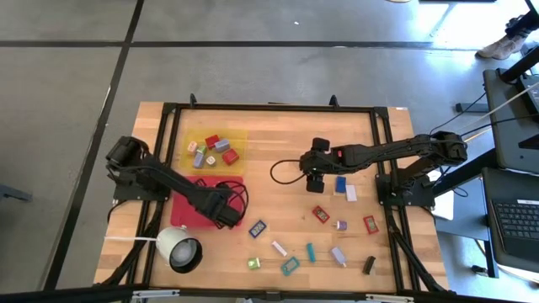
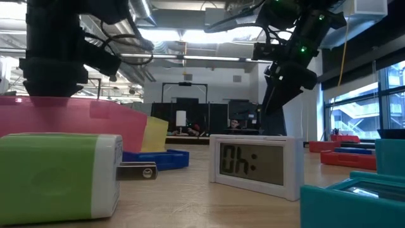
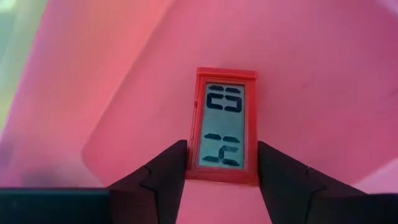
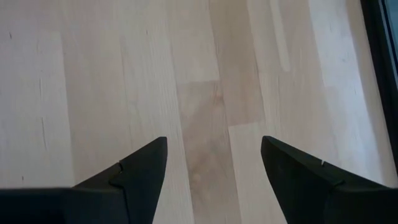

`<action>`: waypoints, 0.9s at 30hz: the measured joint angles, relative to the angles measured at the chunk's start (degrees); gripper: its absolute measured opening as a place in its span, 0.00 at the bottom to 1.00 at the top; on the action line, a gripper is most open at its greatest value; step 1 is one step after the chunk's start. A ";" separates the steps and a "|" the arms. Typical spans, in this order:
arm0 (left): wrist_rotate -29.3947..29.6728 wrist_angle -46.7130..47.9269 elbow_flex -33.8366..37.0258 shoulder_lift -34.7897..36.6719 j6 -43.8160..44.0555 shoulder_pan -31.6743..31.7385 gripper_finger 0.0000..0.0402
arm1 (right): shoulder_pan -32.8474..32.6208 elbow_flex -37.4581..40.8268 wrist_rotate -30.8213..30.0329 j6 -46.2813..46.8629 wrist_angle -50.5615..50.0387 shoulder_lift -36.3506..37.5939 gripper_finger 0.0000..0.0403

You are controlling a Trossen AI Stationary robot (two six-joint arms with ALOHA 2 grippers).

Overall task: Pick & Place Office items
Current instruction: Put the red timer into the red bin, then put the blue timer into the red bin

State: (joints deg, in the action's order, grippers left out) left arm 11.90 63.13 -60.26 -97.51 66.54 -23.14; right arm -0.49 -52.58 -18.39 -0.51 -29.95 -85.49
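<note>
Where visible, perhaps workshop behind wooden table (image 1: pixel 278 151)

Segment digits "0h:" on the white clock (image 2: pixel 254 166); unclear segment digits on the red clock (image 3: pixel 224 127)

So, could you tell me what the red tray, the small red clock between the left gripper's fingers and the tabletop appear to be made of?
Red tray: probably plastic, smooth with a soft sheen, evenly coloured pink-red.
Small red clock, between the left gripper fingers: likely moulded plastic frame, matte; grey segment display under a clear window.
Tabletop: wood, pale butcher-block strips with visible grain and joints, satin finish.
</note>
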 joint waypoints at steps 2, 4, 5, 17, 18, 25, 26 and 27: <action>-2.02 2.14 -0.01 0.65 1.29 0.90 0.48 | 0.00 0.00 -0.02 0.00 0.46 0.00 0.65; -4.11 4.35 -0.01 1.62 1.65 2.07 0.51 | 0.00 0.00 -0.02 0.00 0.82 0.00 0.65; -4.92 5.29 -0.01 2.06 1.67 2.64 0.52 | 0.00 0.00 -0.02 0.00 0.83 0.00 0.65; -3.57 3.96 -1.98 10.23 1.40 6.67 0.55 | 0.01 0.00 -0.02 -0.02 0.83 0.00 0.65; -2.18 2.58 -2.79 10.92 0.68 6.43 0.55 | 0.00 0.00 -0.02 -0.02 0.83 0.00 0.65; 6.32 -18.26 -6.72 13.07 -12.95 3.40 0.53 | 0.00 0.00 -0.02 -0.04 0.85 0.00 0.65; 6.51 -22.34 -6.72 12.99 -15.75 2.82 0.53 | 0.00 0.00 -0.02 -0.04 0.85 0.00 0.65; 6.61 -26.41 -6.72 12.71 -18.49 2.27 0.53 | 0.00 0.00 -0.02 -0.03 0.85 0.00 0.65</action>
State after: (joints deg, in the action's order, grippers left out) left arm 18.50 36.72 -66.98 -84.80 48.05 -20.87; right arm -0.49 -52.58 -18.41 -0.55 -29.10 -85.49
